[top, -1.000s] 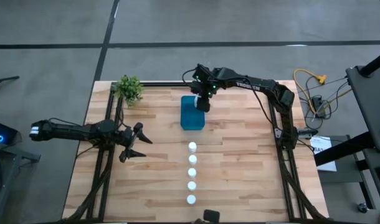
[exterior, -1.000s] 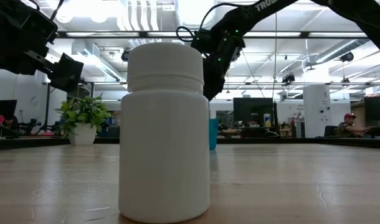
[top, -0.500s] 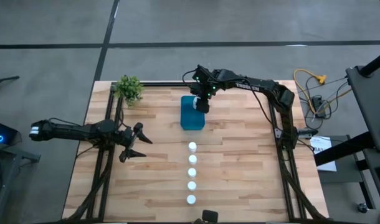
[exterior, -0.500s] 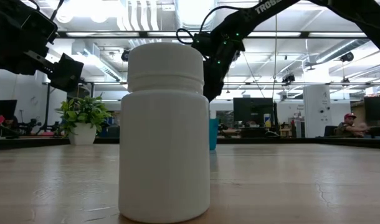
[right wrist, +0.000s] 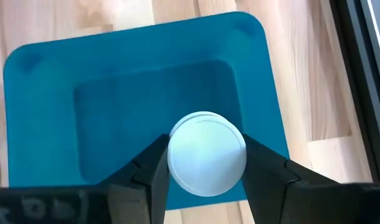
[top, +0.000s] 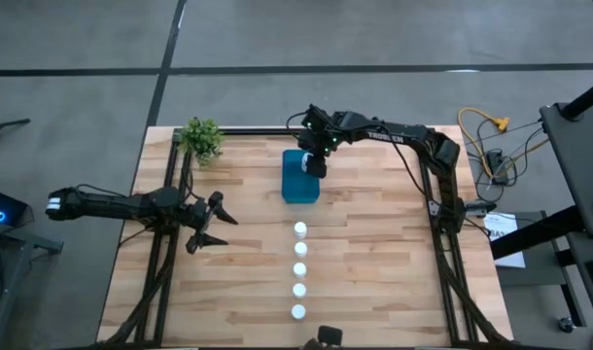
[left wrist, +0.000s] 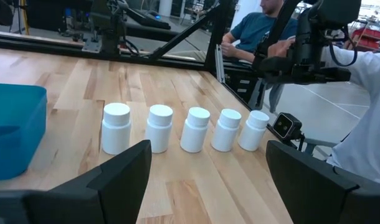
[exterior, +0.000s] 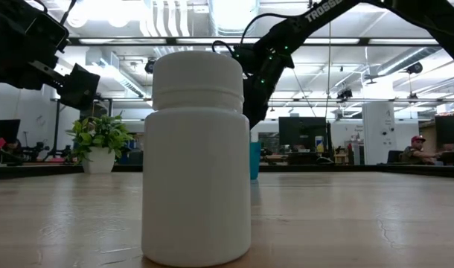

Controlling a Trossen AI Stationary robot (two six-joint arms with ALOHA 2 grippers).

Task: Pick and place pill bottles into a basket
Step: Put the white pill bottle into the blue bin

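tabletop [top: 374,262]: You see bare wood planks carrying the whole job; a small green plant [top: 201,138] sits at the far left corner and plays no part.
basket [top: 298,185]: You have the teal bin at the far middle of the tabletop. In the right wrist view its floor [right wrist: 115,124] looks bare around the carried bottle, so I judge nothing is delivered yet.
right hand [top: 316,163]: You hold it above the far end of the basket, its fingers [right wrist: 154,171] clamped on the cap sides of one bottle [right wrist: 207,154], which hangs over the open bin. This first placement is mid-way: lowering and release remain.
left hand [top: 201,224]: You have it waiting at the left side of the tabletop, fingers [left wrist: 118,171] spread wide with nothing between them, looking toward the row.
row of bottles [top: 299,271]: You still have the row standing in a line running from just near the basket toward the near edge. The left wrist view shows five [left wrist: 196,129] upright, close together but apart.
progress: One in transit, five to fetch, as I read it.
hidden: From above you count all five clearly; the nearest one stands clear of the edge. In the low view one bottle [exterior: 196,156] fills the middle and blocks most of the basket, so you cannot tell how high the carried bottle hangs above the floor.
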